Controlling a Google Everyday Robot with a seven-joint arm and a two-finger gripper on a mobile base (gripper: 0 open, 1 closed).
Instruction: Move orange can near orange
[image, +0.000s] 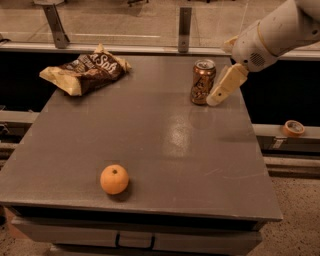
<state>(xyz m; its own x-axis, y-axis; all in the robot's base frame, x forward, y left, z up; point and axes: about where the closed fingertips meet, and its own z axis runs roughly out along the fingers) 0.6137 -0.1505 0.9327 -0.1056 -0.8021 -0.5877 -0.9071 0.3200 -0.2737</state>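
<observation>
A white robot arm (280, 30) reaches in from the upper right and ends in a cream-coloured two-finger gripper (220, 71) at the far right side of a flat grey table (150, 150). Its fingers are spread apart and clasp nothing: the long lower finger (226, 86) slants down and to the left, and the shorter one (230, 43) shows higher up by the wrist. Just left of the lower finger, close beside it or touching, stands an upright orange-brown metallic soda can with a silver top (202, 81). A small round orange fruit (114, 179) lies well apart from the gripper, far to its lower left, near the front edge of the table. A crinkled dark brown and yellow chip bag (85, 72) lies far to the gripper's left, at the back corner. Lower right of the gripper, off the table, a small tan roll of tape (293, 128) rests on a ledge.
</observation>
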